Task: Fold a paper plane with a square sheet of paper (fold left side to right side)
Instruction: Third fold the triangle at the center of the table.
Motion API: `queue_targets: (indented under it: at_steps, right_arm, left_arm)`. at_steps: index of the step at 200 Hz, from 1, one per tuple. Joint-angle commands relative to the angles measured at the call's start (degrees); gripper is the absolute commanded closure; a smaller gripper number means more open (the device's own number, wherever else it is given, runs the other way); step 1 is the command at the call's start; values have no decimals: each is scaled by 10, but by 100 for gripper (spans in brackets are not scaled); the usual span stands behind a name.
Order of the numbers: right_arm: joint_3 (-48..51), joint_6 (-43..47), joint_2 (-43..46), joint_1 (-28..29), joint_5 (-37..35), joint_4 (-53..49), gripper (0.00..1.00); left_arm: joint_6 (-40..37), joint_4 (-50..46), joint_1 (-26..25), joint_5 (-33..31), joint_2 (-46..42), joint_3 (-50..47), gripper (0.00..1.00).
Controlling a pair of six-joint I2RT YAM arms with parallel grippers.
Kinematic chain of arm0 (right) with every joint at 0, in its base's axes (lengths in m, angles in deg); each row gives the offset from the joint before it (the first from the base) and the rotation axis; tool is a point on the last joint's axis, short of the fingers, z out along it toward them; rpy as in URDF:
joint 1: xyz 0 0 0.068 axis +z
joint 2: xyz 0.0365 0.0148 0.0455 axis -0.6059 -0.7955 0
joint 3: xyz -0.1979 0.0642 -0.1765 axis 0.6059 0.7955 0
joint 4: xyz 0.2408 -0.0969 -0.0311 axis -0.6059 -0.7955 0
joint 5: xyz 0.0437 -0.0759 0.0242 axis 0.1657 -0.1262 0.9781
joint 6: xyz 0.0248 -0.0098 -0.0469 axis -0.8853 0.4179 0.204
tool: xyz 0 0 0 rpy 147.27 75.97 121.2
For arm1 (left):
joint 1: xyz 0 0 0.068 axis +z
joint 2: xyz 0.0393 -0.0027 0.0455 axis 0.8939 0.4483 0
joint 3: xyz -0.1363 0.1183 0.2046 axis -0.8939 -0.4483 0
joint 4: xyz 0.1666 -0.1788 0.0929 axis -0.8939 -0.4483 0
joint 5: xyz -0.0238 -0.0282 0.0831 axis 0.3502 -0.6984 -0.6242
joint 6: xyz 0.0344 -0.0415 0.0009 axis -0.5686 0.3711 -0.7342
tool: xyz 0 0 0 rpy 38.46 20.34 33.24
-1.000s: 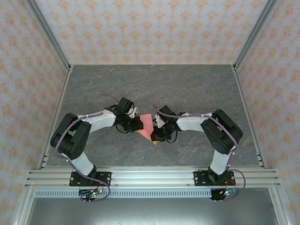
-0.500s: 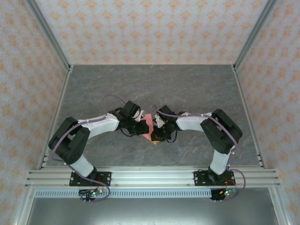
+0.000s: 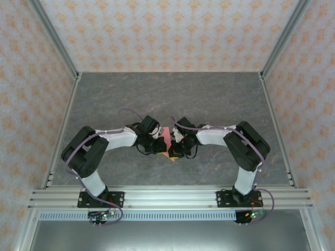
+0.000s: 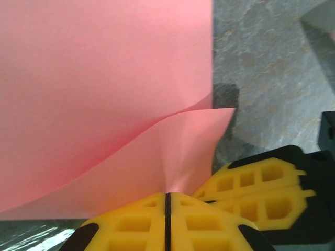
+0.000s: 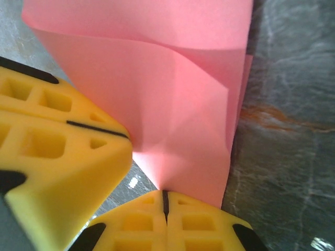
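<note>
Closer in than a second ago, the left gripper [image 3: 157, 145] has slid toward the right gripper [image 3: 176, 149]. Less of the paper [image 3: 166, 136] shows between them from above. The right arm has hardly shifted.

Both grippers are clamped on the paper. In the left wrist view the yellow fingers [image 4: 131, 225] meet along a thin dark seam with no gap, and a lifted flap of paper runs down into that seam. The right wrist view matches: its fingers [image 5: 199, 225] press together with a fold of paper caught at their tips. Each wrist camera also catches the other gripper just beside its own.

The paper is smooth salmon-pink. One layer lies flat, and another rises off it in a soft curve rather than a sharp crease. From the left wrist, the flat layer ends in a straight right edge, and the raised corner comes to a point just past it. From the right wrist, several layers stack with their right edges nearly aligned, the lowest peeking out a little. The top view gives none of this layering, only a small pink patch between the two grippers.

It rests on the grey marbled table [image 3: 209, 99], near the middle, a little toward the arm bases.
</note>
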Motion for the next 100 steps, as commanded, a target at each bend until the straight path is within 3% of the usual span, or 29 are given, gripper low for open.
queue_targets:
  at_steps: [1, 64, 100]
  right_arm:
    - [15, 8, -38, 3, -91, -63, 100]
    - [12, 13, -38, 3, -96, -77, 100]
    - [12, 13, -40, 3, -96, -78, 100]
  left_arm:
    - [3, -10, -5, -28, 2, -15, 91]
    - [-10, -25, 1, -66, 20, -10, 91]
    - [-20, -37, 29, -80, 14, -17, 91]
